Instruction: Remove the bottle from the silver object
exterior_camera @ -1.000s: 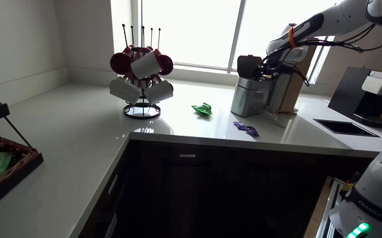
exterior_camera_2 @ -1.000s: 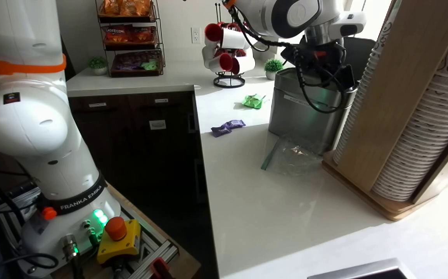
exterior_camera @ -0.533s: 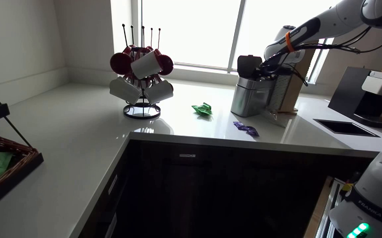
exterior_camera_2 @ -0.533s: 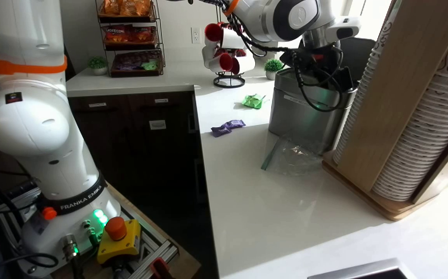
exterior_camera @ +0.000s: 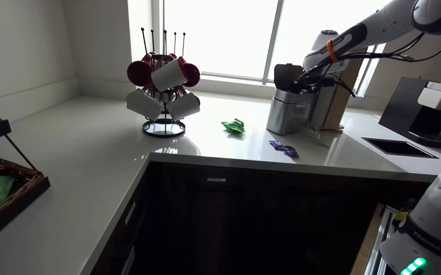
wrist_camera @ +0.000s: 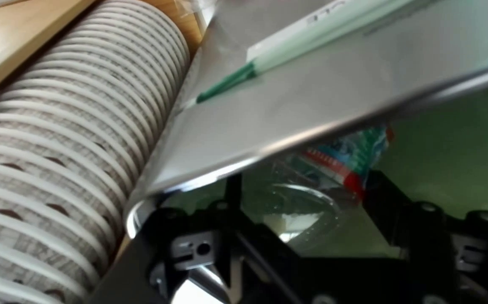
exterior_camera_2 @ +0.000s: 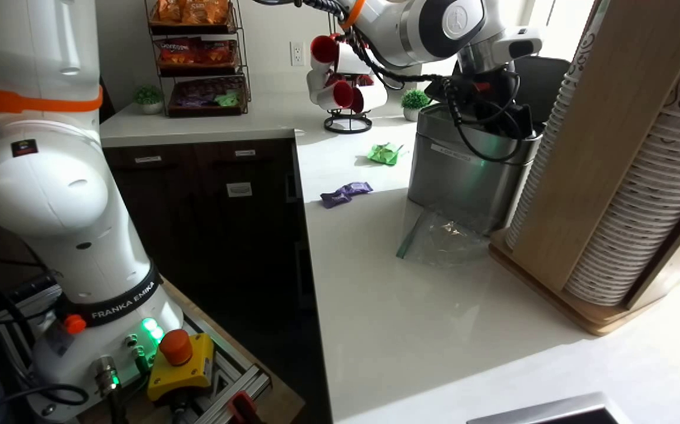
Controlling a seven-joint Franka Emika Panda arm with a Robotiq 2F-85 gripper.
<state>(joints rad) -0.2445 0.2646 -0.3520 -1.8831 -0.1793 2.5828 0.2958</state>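
Note:
The silver object is a tall metal bin [exterior_camera: 289, 114] with its dark lid [exterior_camera: 286, 76] raised; it also stands in an exterior view [exterior_camera_2: 460, 174] beside the cup holder. In the wrist view its rim [wrist_camera: 294, 97] crosses in front of the jaws. My gripper [wrist_camera: 305, 188] is open and reaches down into the bin; in an exterior view the black gripper [exterior_camera_2: 501, 112] is partly hidden by the bin wall. A clear bottle [wrist_camera: 311, 211] with a red, blue and green label lies inside, between the two fingers. The right finger appears close to the label. The exterior views do not show the bottle.
A wooden holder with stacked paper cups [exterior_camera_2: 628, 235] stands right beside the bin. A clear plastic bag [exterior_camera_2: 445, 238] lies at its base. Purple wrappers [exterior_camera_2: 345, 194] and a green wrapper [exterior_camera_2: 384, 154] lie on the counter. A mug rack [exterior_camera: 163, 128] stands farther along.
The arm has come down slightly and shifted a little, bringing the gripper lower into the bin. The bin and the counter items have not moved.

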